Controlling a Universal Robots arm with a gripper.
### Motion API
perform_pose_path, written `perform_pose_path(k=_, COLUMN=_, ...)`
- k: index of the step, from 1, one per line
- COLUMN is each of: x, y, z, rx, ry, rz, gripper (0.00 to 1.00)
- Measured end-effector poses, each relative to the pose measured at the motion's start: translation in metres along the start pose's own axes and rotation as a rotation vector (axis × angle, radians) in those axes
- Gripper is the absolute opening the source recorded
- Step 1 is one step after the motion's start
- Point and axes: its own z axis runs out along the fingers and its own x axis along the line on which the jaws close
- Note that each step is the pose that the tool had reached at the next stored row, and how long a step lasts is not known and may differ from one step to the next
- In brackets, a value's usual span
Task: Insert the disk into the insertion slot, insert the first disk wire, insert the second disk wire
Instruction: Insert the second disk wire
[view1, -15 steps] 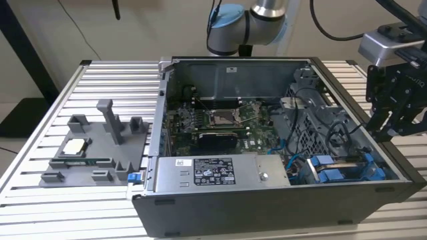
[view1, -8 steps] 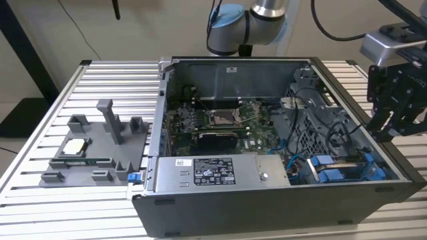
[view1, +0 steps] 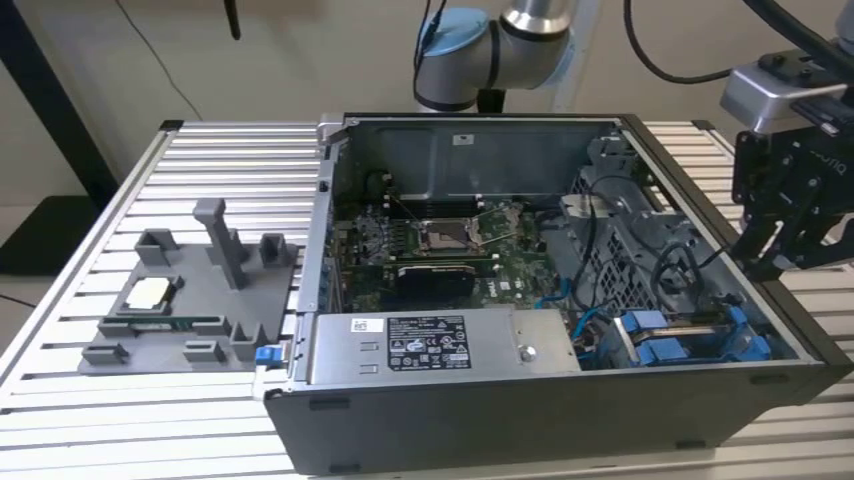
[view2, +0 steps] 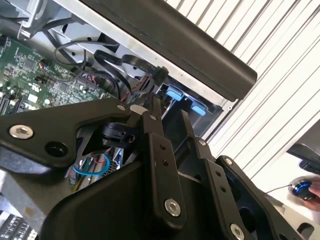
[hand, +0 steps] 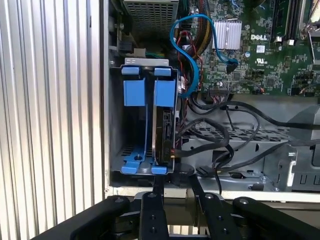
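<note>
Blue carrier rails are marking the slot (hand: 114, 125) in the case's (view1: 534, 430) near corner on the exterior view's right. The disk (hand: 163, 135) is sitting edge-on inside it, seemingly fully seated. Black wires (hand: 210, 142) are crowding the disk's open end and looping over the perforated metal beside the bay, and that is where trouble is lurking: a finger coming down among them could be snagging a loop, dragging a plug sideways, or pressing a connector in crooked against the disk's socket. A blue cable (hand: 186, 60) is arching close by as well. Whether the wire not in my grip is already plugged in, I cannot tell. The gripper (hand: 175, 184) is hanging over the case's edge just outside the bay, its fingers (view2: 156, 130) standing a narrow gap apart, gripping the end of a black wire and not touching the disk.
</note>
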Motion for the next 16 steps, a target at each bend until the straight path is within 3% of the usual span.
perform_pose_path(k=6, x=-0.0004, y=-0.003, z=0.0024, rx=-0.0077, ry=-0.0086, rz=0.001, gripper=0.33)
perform_pose_path(k=16, x=-0.0012, y=-0.0051, z=0.0034, rx=-0.0121, ry=-0.0087, rz=0.001, gripper=0.33)
